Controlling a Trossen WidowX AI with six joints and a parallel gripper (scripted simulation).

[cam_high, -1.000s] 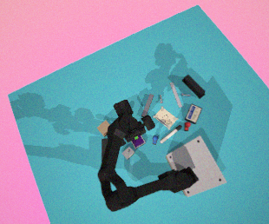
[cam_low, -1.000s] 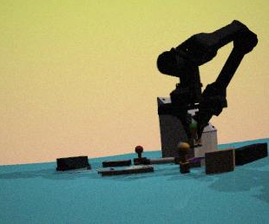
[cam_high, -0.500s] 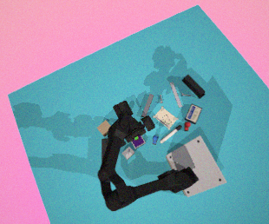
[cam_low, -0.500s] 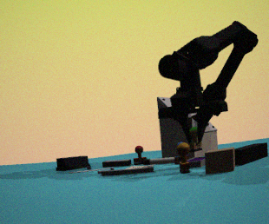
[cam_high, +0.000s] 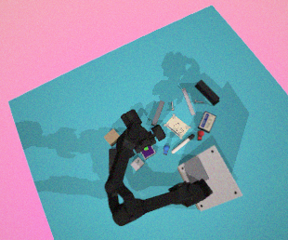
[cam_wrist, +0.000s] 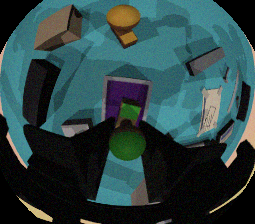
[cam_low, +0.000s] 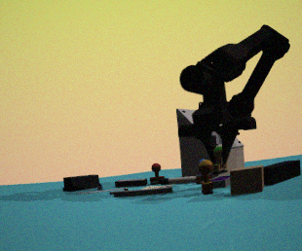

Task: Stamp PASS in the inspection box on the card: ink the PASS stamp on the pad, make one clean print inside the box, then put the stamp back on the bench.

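Note:
My gripper [cam_high: 146,147] [cam_low: 219,163] [cam_wrist: 127,123] is shut on a green-knobbed stamp [cam_low: 217,150] [cam_wrist: 127,145], held about upright. The stamp's base is over the near part of the purple ink pad [cam_high: 149,153] [cam_wrist: 116,92]; in the exterior view it looks slightly above the pad. Its printing face is hidden, so I cannot read its word or see its ink. The cream card [cam_high: 176,126] [cam_wrist: 210,112] lies off to the side, with dark marks on it; the lettering is too blurred to read.
An orange-knobbed stamp [cam_low: 206,164] [cam_wrist: 123,17] and a tan block [cam_high: 111,137] [cam_low: 246,181] [cam_wrist: 54,31] stand beyond the pad. Blue [cam_high: 166,149] and red [cam_high: 201,135] stamps, a white marker [cam_high: 182,144], a grey bar [cam_high: 158,113] and a black block [cam_high: 207,92] surround the card.

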